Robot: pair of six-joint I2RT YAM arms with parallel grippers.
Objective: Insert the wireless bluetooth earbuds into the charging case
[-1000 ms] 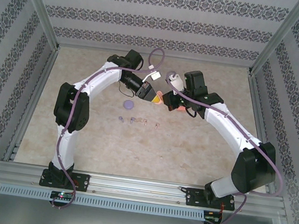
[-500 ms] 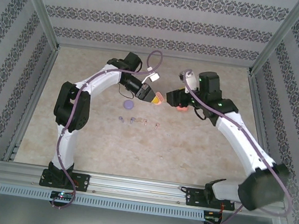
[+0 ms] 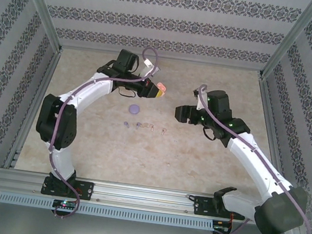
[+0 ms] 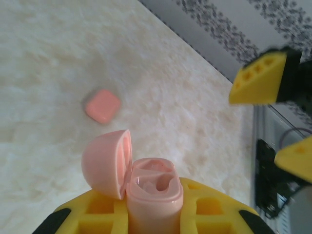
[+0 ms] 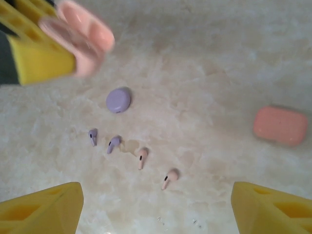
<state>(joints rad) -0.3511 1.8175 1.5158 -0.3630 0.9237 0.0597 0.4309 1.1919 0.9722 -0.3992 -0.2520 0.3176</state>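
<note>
open case [image 4: 151, 190] pink | oblong case [image 5: 280, 125] salmon | round case [image 5: 118, 99] purple | purple earbuds [image 5: 113, 144] | pink earbuds [image 5: 141, 157] | table [image 5: 219, 58] cream marbled

Four earbuds lie on the counter [image 5: 219, 58], all just nearer the arms than the purple case [image 5: 118, 100]. They are a purple earbud [image 5: 92, 136], a second purple earbud [image 5: 113, 144], a pale pink earbud [image 5: 142, 158] and a second pale pink earbud [image 5: 170, 178].

There are three cases: the purple case, an orange case [image 5: 280, 125] well to its right, and a pink case [image 4: 153, 190] held in the left end effector. The pink case's wells are blurred, so any earbuds inside possibly go uncounted.

There are two end effectors, the left end effector [image 3: 158, 91] and the right end effector [image 5: 156, 195].
</note>
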